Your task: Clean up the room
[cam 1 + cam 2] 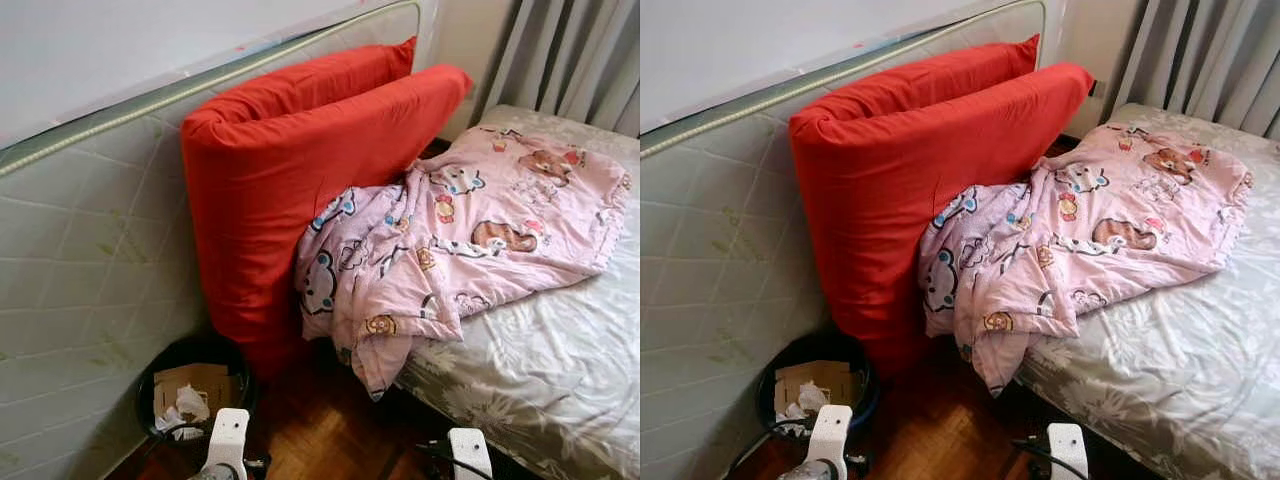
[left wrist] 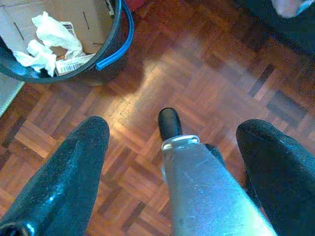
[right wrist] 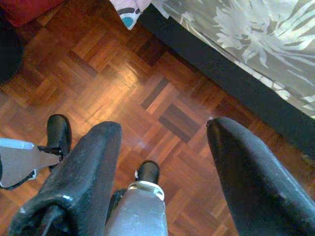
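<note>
Now left end effector (image 2: 172, 142) spread wide, empty, near trash bin (image 2: 114, 46); blanket (image 1: 450, 240) well apart.

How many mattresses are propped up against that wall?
2: a pale quilted mattress on edge against the wall, and a red-covered mattress leaning on it beside the bed. More could be hidden behind.

No legible text; barcode label (image 2: 69, 65) unreadable

red cushion (image 1: 290, 180), pink cartoon-print blanket (image 1: 470, 230)
</note>
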You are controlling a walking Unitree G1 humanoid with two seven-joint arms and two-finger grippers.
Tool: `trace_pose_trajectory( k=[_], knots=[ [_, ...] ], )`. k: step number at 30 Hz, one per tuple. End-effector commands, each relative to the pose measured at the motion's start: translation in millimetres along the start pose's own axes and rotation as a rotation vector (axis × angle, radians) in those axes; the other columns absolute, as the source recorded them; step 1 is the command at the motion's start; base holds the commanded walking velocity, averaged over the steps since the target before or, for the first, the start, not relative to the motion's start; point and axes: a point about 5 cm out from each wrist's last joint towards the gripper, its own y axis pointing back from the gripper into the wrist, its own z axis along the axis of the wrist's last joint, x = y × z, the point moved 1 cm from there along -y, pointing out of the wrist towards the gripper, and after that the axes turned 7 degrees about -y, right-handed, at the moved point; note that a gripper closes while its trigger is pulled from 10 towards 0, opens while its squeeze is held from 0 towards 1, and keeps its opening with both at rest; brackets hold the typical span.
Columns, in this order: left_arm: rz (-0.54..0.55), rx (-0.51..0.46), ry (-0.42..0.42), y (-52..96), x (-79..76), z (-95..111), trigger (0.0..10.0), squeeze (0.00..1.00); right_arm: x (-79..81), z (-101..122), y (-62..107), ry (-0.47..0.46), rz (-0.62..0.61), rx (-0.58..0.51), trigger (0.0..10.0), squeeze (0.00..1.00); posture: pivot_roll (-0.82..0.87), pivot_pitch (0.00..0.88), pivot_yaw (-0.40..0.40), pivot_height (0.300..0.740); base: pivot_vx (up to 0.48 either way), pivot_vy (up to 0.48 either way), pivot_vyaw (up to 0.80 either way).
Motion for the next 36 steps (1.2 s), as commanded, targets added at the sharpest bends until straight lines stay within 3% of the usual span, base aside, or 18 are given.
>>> trace_pose_trajectory(
  k=[1, 36],
  knots=[
    [0.002, 0.015, -0.007, 0.5, 2.2, -3.7, 10.0, 0.0, 3.6, 2.7, -0.8, 0.011, 0.012, -0.008, 10.0, 0.0, -0.02, 0.019, 0.017, 0.74, 0.266, 0.0, 0.51],
    [-0.001, 0.013, -0.003, 0.5, 1.9, -3.5, 10.0, 0.0, 3.0, 2.2, -0.7, -0.018, 0.003, -0.009, 10.0, 0.0, -0.02, 0.022, 0.017, 0.74, 0.282, 0.0, 0.03]
  ],
)
